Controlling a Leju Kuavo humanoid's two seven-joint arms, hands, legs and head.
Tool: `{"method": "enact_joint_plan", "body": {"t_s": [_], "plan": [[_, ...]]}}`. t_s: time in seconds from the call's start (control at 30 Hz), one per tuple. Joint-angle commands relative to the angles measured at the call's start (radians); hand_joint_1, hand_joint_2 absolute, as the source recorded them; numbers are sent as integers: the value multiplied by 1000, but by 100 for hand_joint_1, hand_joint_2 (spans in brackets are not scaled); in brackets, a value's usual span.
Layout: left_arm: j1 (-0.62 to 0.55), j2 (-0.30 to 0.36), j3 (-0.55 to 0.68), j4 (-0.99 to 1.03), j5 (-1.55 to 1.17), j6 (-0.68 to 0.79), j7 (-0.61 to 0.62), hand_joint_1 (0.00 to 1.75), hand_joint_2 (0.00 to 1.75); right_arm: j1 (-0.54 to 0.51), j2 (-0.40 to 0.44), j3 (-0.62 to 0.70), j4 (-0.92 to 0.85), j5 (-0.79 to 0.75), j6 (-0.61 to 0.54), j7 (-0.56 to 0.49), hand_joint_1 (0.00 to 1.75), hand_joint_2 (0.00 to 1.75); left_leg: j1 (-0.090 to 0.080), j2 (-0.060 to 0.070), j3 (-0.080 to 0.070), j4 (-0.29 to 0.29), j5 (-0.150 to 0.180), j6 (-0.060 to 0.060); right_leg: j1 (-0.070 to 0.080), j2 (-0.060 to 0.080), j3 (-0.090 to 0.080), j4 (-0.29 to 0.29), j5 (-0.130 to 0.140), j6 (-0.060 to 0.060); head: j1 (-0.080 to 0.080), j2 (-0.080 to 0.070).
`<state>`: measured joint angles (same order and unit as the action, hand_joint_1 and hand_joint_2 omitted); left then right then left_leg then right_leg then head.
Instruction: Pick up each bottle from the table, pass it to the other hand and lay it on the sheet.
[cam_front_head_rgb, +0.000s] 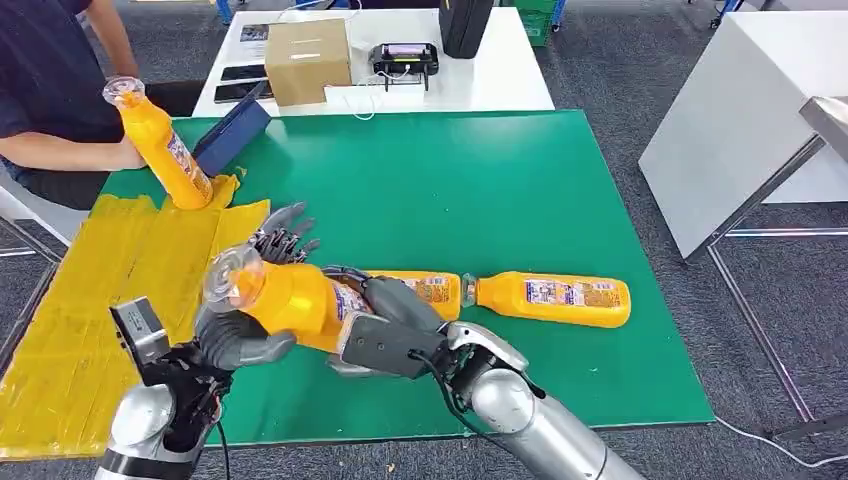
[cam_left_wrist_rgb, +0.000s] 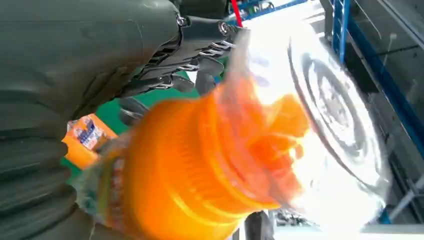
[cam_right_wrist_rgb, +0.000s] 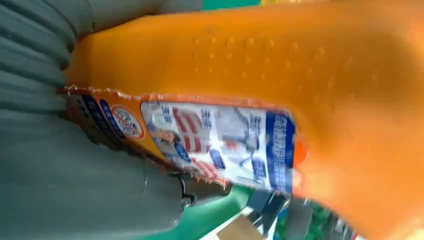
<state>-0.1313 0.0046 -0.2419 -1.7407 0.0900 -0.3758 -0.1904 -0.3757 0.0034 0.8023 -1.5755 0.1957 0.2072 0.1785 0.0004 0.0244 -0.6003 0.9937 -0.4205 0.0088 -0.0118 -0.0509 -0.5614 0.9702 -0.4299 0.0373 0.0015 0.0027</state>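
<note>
Orange bottle (cam_front_head_rgb: 290, 300), blue-and-white label (cam_right_wrist_rgb: 220, 142), writing unreadable.

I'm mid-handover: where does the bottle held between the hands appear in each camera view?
Head view: the held bottle sits low and left of centre, between the left hand and the right hand.
Left wrist view: its clear cap and orange neck, close up.
Right wrist view: its orange body and label.
Shared landmark: the green table.

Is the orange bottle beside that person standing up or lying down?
Standing, tilted. The bottle has its base on the yellow sheet and its clear cap uppermost, leaning toward the person.
</note>
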Motion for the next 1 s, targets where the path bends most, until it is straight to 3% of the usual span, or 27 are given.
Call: {"method": "enact_joint_plan", "body": {"t_s": [0.03, 0.37, 0.4, 1.0], "plan": [[-73, 11, -40, 113, 50, -10, 29, 0, 175, -106, -30, 183, 140, -20, 21, 0, 175, 175, 1, -1, 3, -1, 0, -1, 0, 3, 3, -1, 0, -1, 0, 0], [-87, 17, -34, 128, 112, -23, 48, 0, 175, -99, -47, 211, 180, -32, 26, -18, 175, 175, 1, -3, 3, -1, 0, -1, 0, 2, 4, -1, -1, -1, 0, 0], [-86, 18, -36, 128, 113, -25, 48, 175, 175, -99, -45, 211, 179, -32, 26, -18, 175, 175, 0, -2, 2, -1, 0, -1, 0, 2, 2, -1, 0, -1, 0, 0], [-101, 31, -42, 140, 120, -55, 29, 175, 175, -105, -42, 221, 190, -34, 27, -22, 175, 175, 1, -3, 2, 0, 0, -1, 0, 1, 2, -1, -1, -1, 0, 0]]}}
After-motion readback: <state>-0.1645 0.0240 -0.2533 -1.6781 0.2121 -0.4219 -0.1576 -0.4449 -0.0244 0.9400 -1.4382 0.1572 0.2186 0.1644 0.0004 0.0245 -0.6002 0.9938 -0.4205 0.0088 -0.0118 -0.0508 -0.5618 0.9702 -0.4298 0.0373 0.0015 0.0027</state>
